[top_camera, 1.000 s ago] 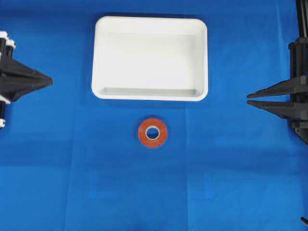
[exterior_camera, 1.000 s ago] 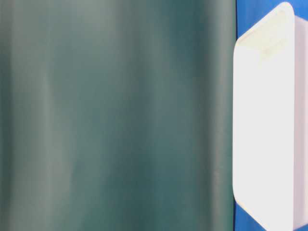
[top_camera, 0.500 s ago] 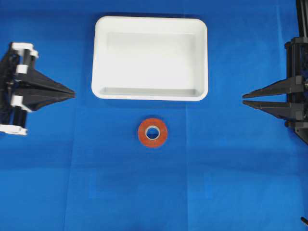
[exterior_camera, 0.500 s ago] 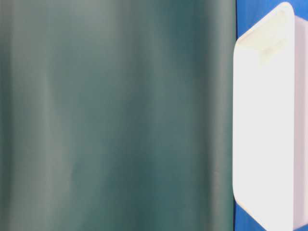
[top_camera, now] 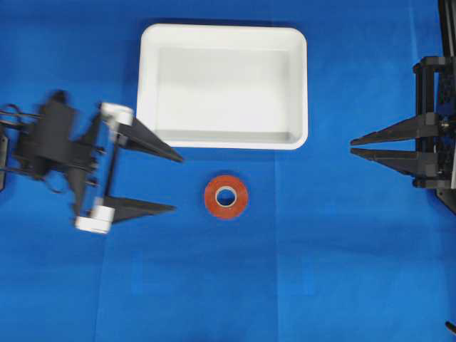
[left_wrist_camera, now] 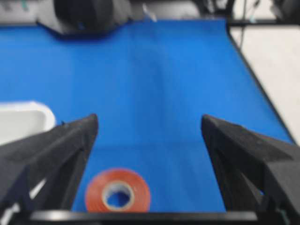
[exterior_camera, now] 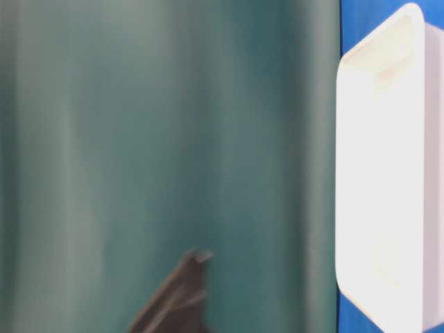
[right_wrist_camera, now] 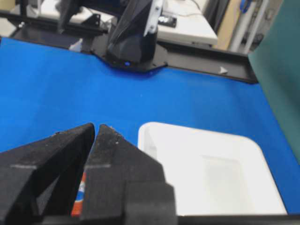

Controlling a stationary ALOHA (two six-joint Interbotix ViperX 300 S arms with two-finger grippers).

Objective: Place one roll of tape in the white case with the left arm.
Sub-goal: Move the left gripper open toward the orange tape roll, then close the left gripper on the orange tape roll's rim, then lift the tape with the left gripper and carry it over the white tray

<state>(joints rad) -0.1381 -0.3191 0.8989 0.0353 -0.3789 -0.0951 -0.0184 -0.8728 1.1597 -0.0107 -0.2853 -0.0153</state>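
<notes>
The orange-red roll of tape [top_camera: 226, 197] lies flat on the blue cloth, just in front of the white case [top_camera: 223, 30]. My left gripper [top_camera: 177, 184] is open wide, its tips pointing at the roll from the left, a short way off. In the left wrist view the roll of tape [left_wrist_camera: 118, 191] sits low between the spread fingers, nearer the left one, with the case's corner [left_wrist_camera: 28, 112] at the left. My right gripper [top_camera: 353, 147] hangs at the right edge, its tips almost together and holding nothing; in the right wrist view a sliver of the roll [right_wrist_camera: 79, 199] shows through it [right_wrist_camera: 96, 126].
Blue cloth covers the table. The table-level view shows mostly a green curtain [exterior_camera: 166, 139], the case's rim [exterior_camera: 415, 21] at the right, and a blurred dark finger [exterior_camera: 177, 298] low down. The opposite arm's base [right_wrist_camera: 133, 33] stands at the table's far edge.
The left gripper has travelled right from the table's left edge towards the roll and gone from shut to wide open. The right gripper has crept slightly left.
</notes>
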